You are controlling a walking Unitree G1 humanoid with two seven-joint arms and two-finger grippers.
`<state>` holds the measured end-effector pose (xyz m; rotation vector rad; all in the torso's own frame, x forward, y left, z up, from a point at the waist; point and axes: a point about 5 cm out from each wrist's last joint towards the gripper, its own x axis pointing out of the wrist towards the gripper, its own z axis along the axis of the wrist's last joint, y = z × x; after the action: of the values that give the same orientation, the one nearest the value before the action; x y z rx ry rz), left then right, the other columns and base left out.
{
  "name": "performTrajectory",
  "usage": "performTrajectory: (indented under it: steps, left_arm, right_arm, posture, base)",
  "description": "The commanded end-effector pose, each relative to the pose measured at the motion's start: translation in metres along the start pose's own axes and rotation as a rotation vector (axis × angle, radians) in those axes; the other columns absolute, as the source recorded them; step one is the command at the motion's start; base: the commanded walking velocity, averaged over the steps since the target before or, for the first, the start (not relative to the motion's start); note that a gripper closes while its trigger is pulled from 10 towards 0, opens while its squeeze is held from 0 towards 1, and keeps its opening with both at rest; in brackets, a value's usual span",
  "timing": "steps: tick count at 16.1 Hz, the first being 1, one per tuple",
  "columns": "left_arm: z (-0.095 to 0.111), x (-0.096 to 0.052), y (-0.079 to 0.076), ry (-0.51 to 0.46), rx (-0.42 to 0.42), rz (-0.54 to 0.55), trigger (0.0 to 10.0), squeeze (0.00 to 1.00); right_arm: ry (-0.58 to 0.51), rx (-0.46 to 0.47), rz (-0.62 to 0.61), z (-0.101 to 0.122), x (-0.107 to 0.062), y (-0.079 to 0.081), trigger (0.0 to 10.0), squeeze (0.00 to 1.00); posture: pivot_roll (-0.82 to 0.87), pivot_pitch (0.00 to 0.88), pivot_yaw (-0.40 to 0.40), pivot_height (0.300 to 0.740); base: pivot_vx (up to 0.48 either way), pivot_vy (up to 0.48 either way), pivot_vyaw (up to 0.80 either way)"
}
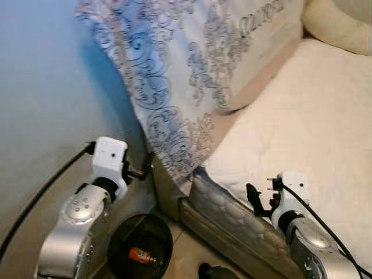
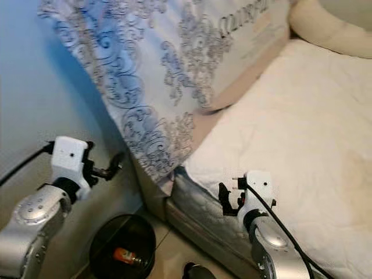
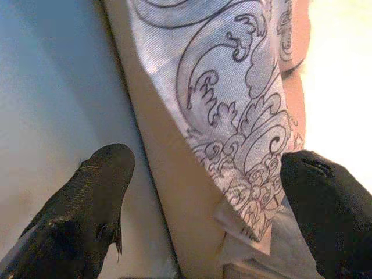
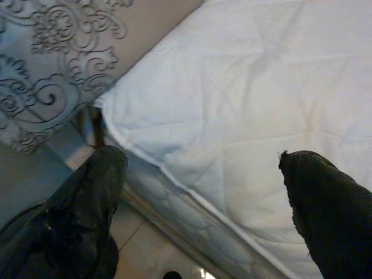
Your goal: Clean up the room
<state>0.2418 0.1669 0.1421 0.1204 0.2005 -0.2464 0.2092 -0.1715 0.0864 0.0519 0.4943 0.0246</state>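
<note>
A patterned blue-grey quilt (image 1: 186,64) drapes over the bed's corner, and its lower corner (image 3: 244,174) hangs beside the wall. My left gripper (image 1: 144,167) is open right at that hanging edge. In the left wrist view the quilt corner lies between the two black fingers (image 3: 102,180), which do not touch it. My right gripper (image 1: 254,199) is open and holds nothing. It hovers over the side edge of the mattress (image 4: 232,145), which has a white cover.
A black round bin (image 1: 114,251) stands on the floor below the quilt, with a small orange item (image 1: 141,256) inside. The pale wall (image 1: 46,87) is close on the left. A cream pillow (image 1: 337,23) lies at the bed's far end. A dark object (image 1: 212,271) sits on the floor.
</note>
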Motion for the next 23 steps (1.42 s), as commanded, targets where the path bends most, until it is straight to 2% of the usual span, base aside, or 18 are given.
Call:
performTrajectory:
  steps: [1,14,19,23]
  left_arm:
    - [0.002,-0.001,0.001,-0.014,0.0,-0.006,10.0,0.0]
    - [-0.001,-0.001,-0.007,-0.027,0.006,-0.029,10.0,0.0]
    - [-0.001,0.001,-0.01,-0.029,0.012,-0.029,10.0,0.0]
    - [0.0,0.002,-0.011,-0.029,0.013,-0.022,10.0,0.0]
  right_arm:
    - [-0.04,-0.002,0.004,0.008,-0.002,0.001,10.0,0.0]
    - [-0.031,-0.008,0.019,0.006,-0.002,0.003,10.0,0.0]
    - [-0.028,-0.003,0.025,0.007,-0.001,0.004,10.0,0.0]
    - [-0.031,0.002,0.032,0.008,-0.001,0.003,10.0,0.0]
  posture:
    - [0.0,0.0,0.031,0.74]
    - [0.0,0.0,0.03,0.74]
    - [0.0,0.0,0.029,0.74]
    - [0.0,0.0,0.029,0.74]
  base:
    - [0.0,0.0,-0.8]
    - [0.0,0.0,-0.8]
    - [0.0,-0.48,-0.68]
    - [0.0,-0.48,0.0]
